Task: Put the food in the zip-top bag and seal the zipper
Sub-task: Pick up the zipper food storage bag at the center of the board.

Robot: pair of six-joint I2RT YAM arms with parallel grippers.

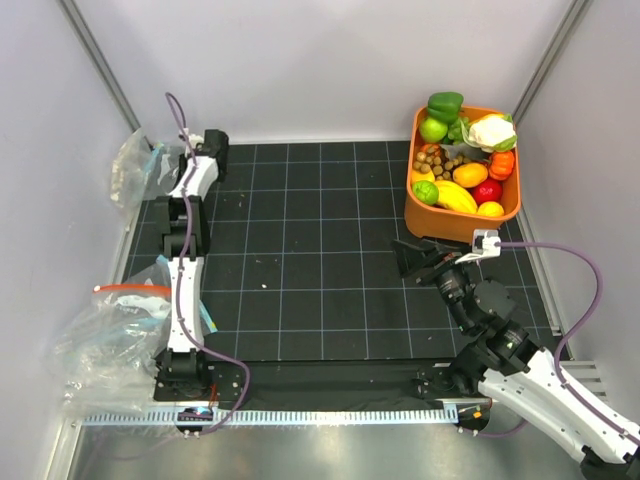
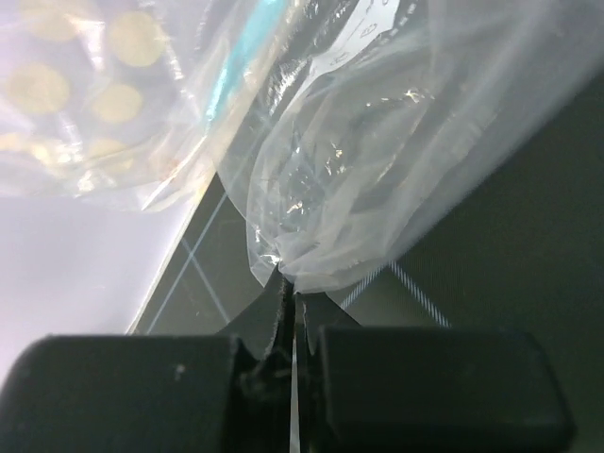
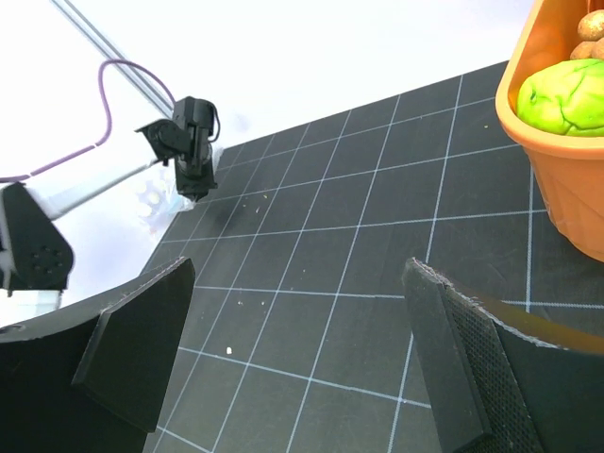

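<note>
Closest to the left wrist camera, the left gripper (image 2: 288,297) has its jaws clenched on a fold of clear film from the zip-top bag (image 2: 377,160). The film billows up and away from the pinch. The zipper (image 2: 241,57), a teal-blue strip, shows near the top of that view, just beside a second clear bag (image 2: 75,94) that holds pale round pieces. From above, both bags bunch together at the far left corner of the black gridded surface (image 1: 320,250), partly against the left wall, with the left arm stretched out to them. The right gripper (image 3: 297,330) hovers over the surface with its jaws released and spread wide above bare grid, just in front of the orange basket (image 1: 440,225) that sits at the far right corner. Both pieces of food lie in that basket, well apart from the zip-top bag. The lime-green fruit (image 1: 425,192) is at its near left end and the orange-yellow fruit (image 1: 470,174) is toward the middle. A banana (image 1: 452,197), a white cauliflower (image 1: 490,130) and a dark green bell pepper (image 1: 445,102) lie among them. A crumpled clear bag with a red-orange strip (image 1: 120,310) lies along the near left edge, beside the left arm's base.
</note>
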